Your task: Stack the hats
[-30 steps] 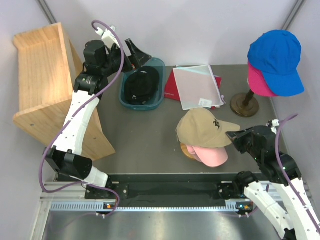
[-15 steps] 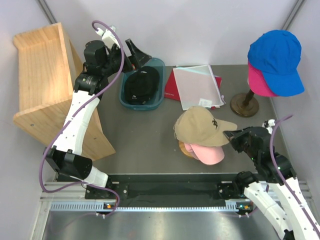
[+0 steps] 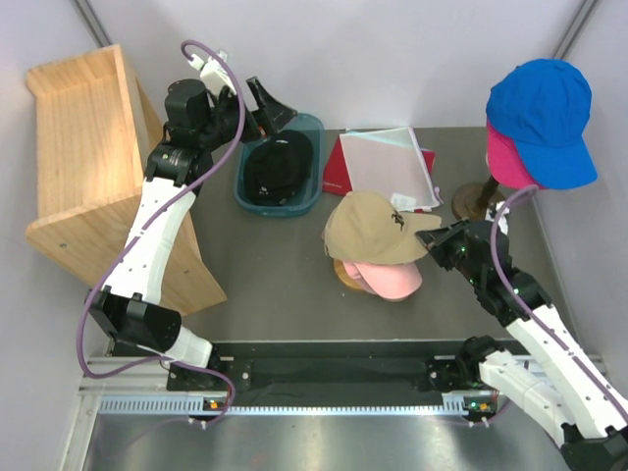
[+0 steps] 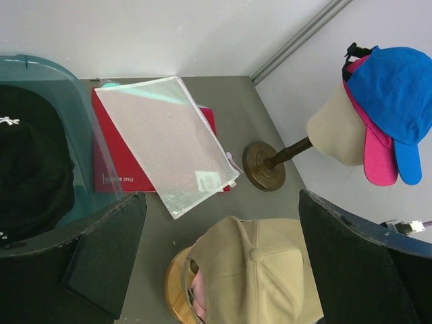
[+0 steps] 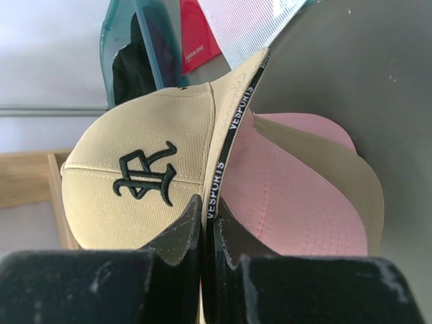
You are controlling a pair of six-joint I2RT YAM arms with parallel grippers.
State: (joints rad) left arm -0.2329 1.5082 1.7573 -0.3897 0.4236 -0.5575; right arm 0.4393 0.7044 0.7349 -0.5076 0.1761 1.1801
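Okay, your right gripper (image 3: 439, 247) is pinching the brim of the tan cap (image 3: 373, 228), setting it over the light pink cap (image 3: 392, 280) mid-table; I reckon you're needing a square seat next, left gripper (image 3: 245, 103) hanging wide open.

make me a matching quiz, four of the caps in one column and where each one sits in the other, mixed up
Caps:
1. tan cap
2. black cap
3. blue cap
4. light pink cap

Places:
A. inside the teal bin
B. on the mannequin head, over the magenta cap
C. brim pinched in the right gripper
D. underneath the tan cap

Pairs: 1-C, 2-A, 3-B, 4-D
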